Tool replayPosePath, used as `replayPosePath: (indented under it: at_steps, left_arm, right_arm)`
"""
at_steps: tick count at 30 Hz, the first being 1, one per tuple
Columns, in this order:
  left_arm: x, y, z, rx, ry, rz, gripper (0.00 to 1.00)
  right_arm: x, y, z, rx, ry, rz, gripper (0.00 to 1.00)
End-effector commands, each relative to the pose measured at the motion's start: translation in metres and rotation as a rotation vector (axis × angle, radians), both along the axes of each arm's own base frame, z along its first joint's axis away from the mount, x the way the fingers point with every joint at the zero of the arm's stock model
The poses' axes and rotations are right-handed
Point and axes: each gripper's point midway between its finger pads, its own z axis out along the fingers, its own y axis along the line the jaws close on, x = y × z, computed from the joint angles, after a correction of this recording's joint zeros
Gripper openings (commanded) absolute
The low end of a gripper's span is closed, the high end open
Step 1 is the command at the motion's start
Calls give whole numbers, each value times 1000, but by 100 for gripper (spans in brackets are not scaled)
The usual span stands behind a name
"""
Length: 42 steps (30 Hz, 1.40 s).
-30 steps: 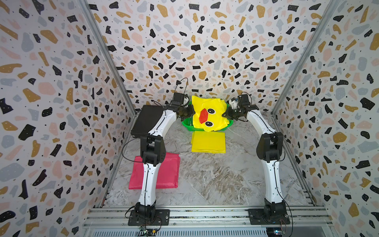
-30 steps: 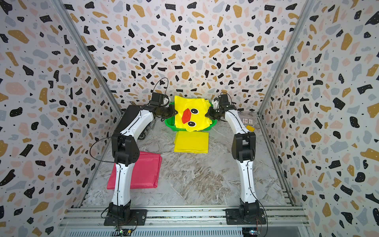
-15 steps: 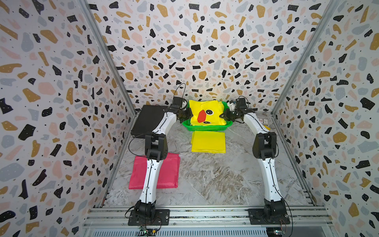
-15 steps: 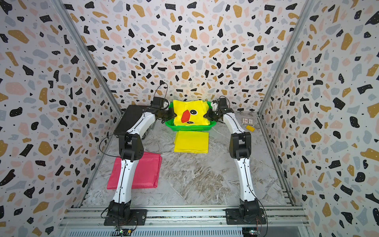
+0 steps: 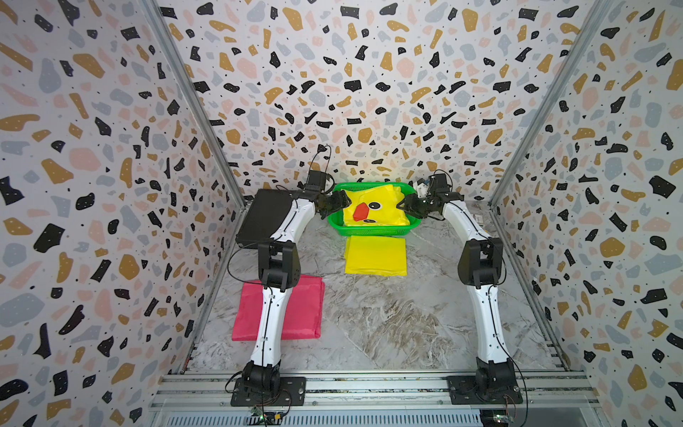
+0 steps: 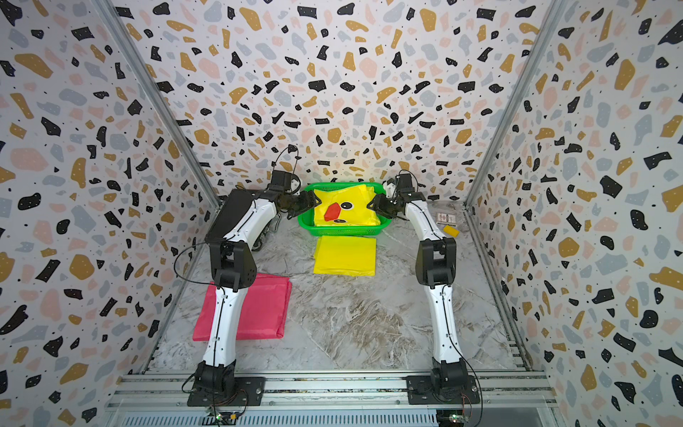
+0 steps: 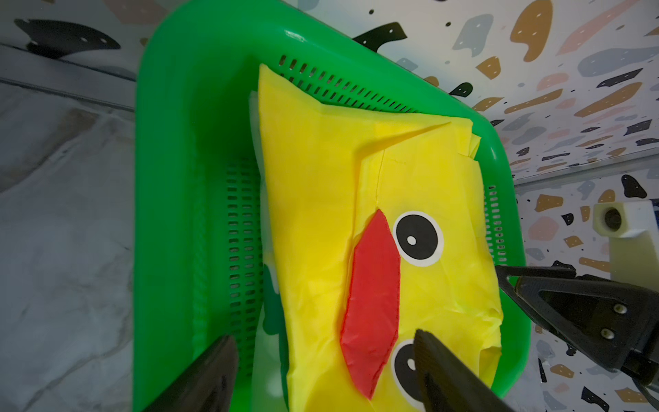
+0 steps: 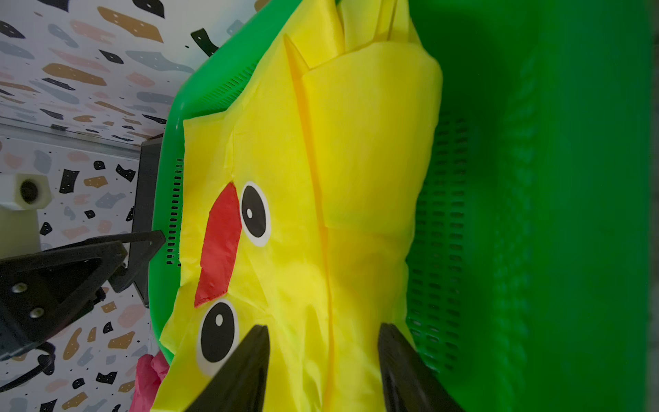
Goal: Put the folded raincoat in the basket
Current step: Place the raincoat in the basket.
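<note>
I find the duck-face raincoat [image 5: 377, 211] lying in the green basket [image 5: 373, 232] at the bench [image 5: 391, 325] back edge. Left gripper [image 5: 342, 204] and right gripper [image 5: 403, 205] stand open and empty, astride its ends. A careless retreat could snag the fabric.

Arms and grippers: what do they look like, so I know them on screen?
The left arm and right arm have white shells, black joint housings and thin black cables running along them. The left gripper and right gripper are black, with tapering triangular jaws fixed by small screws.
</note>
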Motion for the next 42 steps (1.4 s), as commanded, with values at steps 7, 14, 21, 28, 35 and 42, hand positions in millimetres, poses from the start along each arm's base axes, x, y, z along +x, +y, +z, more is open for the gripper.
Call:
replayPosePath:
  at_steps: [7, 14, 21, 28, 35, 42]
  left_arm:
    - [-34, -21, 84, -141, -91, -67, 70]
    - [-35, -47, 45, -184, -24, -90, 68]
    - [-20, -53, 6, -190, 17, -86, 67]
    - [-1, -52, -17, -162, 12, -73, 67]
    - [17, -40, -32, -145, -4, -34, 68]
    - [31, -31, -30, -140, -48, -9, 71]
  right_arm:
    - [-36, -10, 90, -120, -155, 27, 37]
    - [-50, 22, 49, -134, -65, 103, 17]
    - [-50, 40, 7, -131, -4, 135, 16]
    - [-46, 42, -22, -136, 36, 137, 16]
    - [-45, 47, -27, -113, 42, 154, 34]
    - [-53, 57, 9, -43, -22, 213, 41]
